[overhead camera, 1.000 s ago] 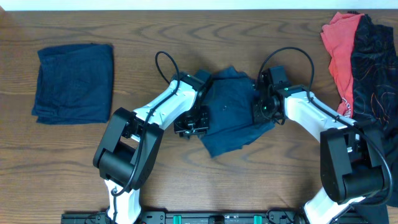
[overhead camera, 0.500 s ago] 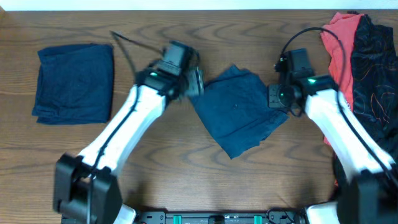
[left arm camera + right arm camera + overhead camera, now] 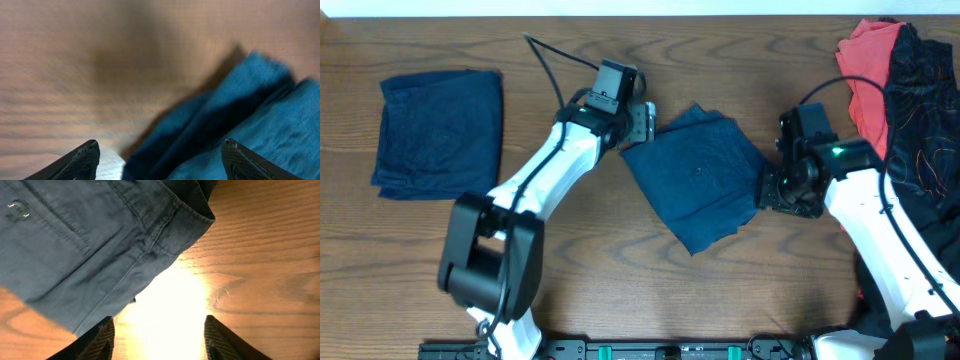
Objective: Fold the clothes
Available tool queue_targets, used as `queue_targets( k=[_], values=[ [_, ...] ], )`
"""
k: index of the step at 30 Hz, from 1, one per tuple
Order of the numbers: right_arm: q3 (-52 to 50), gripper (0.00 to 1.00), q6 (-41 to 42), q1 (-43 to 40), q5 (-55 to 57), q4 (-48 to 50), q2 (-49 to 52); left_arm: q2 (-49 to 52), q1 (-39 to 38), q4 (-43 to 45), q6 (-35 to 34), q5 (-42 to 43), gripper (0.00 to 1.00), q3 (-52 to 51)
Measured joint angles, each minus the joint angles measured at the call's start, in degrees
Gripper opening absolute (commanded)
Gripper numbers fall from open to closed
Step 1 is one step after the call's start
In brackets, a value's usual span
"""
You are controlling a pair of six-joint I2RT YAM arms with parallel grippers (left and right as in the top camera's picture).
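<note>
The blue garment lies spread flat at the centre of the table, rotated so that one corner points toward 6 o'clock. The left end effector sits at the garment's 10 o'clock corner. In the left wrist view its fingers are set wide apart with nothing gripped, and a rumpled blue edge lies on the wood below them (whether a fingertip touches the cloth cannot be determined). The right end effector sits just beside the garment's 3 o'clock edge. In the right wrist view its fingers are likewise spread wide and empty, with bare wood between them and a stitched hem of the garment toward 11 o'clock. A folded dark garment rests at the table's 9 o'clock side, close beside the left arm's elbow and well apart from the right arm. A pile of clothes, red and black, occupies the 2 o'clock corner, near the right arm.
</note>
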Motion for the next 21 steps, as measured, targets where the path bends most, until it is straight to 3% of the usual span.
queue_targets(
  k=[9, 11, 13, 15, 16, 18, 21],
  values=[
    [-14.1, 0.46, 3.3, 0.0, 0.7, 19.0, 0.1, 1.6, 0.0, -8.5, 0.6, 5.4, 0.79, 0.0],
    [-16.5, 0.45, 4.3, 0.0, 0.7, 21.6, 0.1, 1.6, 0.0, -11.2, 0.7, 5.8, 0.75, -0.1],
    [-18.6, 0.34, 4.9, 0.0, 0.7, 25.0, 0.2, 1.6, -0.2, -13.3, 0.9, 6.0, 0.62, -0.1],
    [-19.7, 0.01, 5.5, 0.0, 0.6, 28.0, 0.2, 1.6, -0.6, -15.4, 1.0, 6.0, 0.4, -0.1],
    [-20.1, 0.01, 5.7, 0.0, 0.7, 30.1, 0.2, 1.6, -0.9, -16.2, 1.6, 6.2, 0.27, -0.1],
    [-20.4, 0.01, 6.2, 0.0, 1.0, 34.6, 0.2, 1.6, -1.9, -17.4, 2.4, 6.4, 0.13, -0.1],
    [-20.4, 0.01, 5.7, 0.0, 2.0, 41.8, 0.2, 1.6, -3.8, -18.5, 3.8, 6.4, 0.06, -0.6]
  ],
)
